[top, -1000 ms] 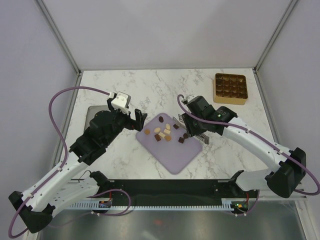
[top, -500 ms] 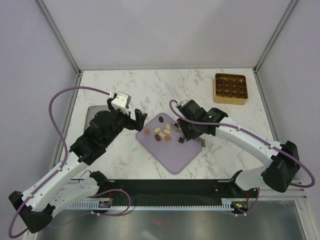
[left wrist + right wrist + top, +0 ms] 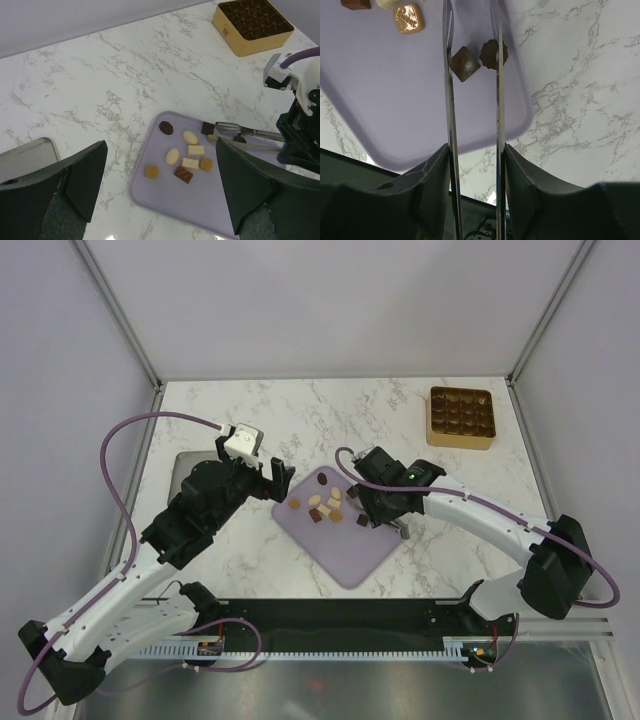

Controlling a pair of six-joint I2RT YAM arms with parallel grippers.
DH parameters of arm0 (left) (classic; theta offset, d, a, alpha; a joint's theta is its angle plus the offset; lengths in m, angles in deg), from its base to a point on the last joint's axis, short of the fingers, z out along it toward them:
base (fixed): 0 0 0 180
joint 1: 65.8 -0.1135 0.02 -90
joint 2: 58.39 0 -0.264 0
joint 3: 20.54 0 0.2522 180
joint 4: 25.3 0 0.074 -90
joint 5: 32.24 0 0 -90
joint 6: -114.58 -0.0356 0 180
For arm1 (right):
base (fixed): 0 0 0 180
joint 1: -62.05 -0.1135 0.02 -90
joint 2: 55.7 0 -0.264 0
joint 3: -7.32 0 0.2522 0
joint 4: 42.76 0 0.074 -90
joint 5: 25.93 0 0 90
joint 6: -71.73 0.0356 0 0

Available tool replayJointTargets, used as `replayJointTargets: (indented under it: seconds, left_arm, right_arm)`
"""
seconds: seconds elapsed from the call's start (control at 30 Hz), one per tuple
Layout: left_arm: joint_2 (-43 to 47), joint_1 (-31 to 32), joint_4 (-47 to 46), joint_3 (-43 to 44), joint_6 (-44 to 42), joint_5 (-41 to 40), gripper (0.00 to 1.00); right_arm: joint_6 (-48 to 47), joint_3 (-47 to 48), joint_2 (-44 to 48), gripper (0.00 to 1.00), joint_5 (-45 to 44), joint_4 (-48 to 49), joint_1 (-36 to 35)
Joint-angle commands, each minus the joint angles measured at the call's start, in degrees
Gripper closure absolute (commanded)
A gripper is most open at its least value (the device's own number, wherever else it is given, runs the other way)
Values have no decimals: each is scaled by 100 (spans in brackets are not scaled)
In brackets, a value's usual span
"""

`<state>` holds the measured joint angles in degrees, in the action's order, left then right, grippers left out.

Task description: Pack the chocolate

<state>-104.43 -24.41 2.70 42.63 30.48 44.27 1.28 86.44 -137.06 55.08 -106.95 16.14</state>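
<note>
The chocolate [image 3: 325,505] lies as several loose pieces on a lilac mat [image 3: 345,545]. My right gripper [image 3: 385,502] holds a pair of metal tongs [image 3: 245,134], whose blades stand apart over the mat's right part. In the right wrist view a dark square piece [image 3: 465,63] sits between the blades against the left one. A dark fluted round piece [image 3: 494,53] shows at the right blade. My left gripper [image 3: 280,483] hangs open over the mat's left edge, holding nothing. Cream, caramel and brown pieces [image 3: 189,163] lie ahead of it.
A gold tray [image 3: 461,417] with grid compartments stands at the far right of the marble table. A flat grey metal tray [image 3: 182,470] lies at the left, partly under my left arm. The table's side walls are close on both sides.
My right arm has lowered the tongs over the dark pieces on the mat. The left arm has not moved.
</note>
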Motion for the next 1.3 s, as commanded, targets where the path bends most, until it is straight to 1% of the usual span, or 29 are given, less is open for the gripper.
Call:
replayJointTargets:
  seconds: [0.0,0.33,0.5,0.73,0.87,1.07,1.1,1.17,1.27]
  left_arm:
    - [7,36,-158,-19,-185,-144,3]
    - [-1,36,-158,16,-202,-127,4]
    - [60,36,-158,-1,-220,-144,3]
    - [95,36,-158,7,-237,-153,3]
    - [122,27,-167,7,-237,-145,3]
    - [122,36,-167,16,-229,-83,3]
    - [113,36,-167,16,-229,-83,3]
    - [113,36,-167,25,-229,-83,3]
    - [139,36,-167,16,-229,-118,3]
  right_arm:
    - [101,-76,-186,48,-164,227,-14]
    - [-30,-120,-494,46,-419,526,-6]
    - [-30,-24,-766,45,-296,631,-14]
    - [-30,117,-732,48,-305,561,-6]
    - [14,108,-548,49,-305,465,-6]
    - [14,161,-389,55,-261,333,-6]
    - [-4,213,-380,58,-261,306,-6]
    - [-13,301,-380,60,-252,219,-6]
    - [-13,582,-345,66,-243,87,-14]
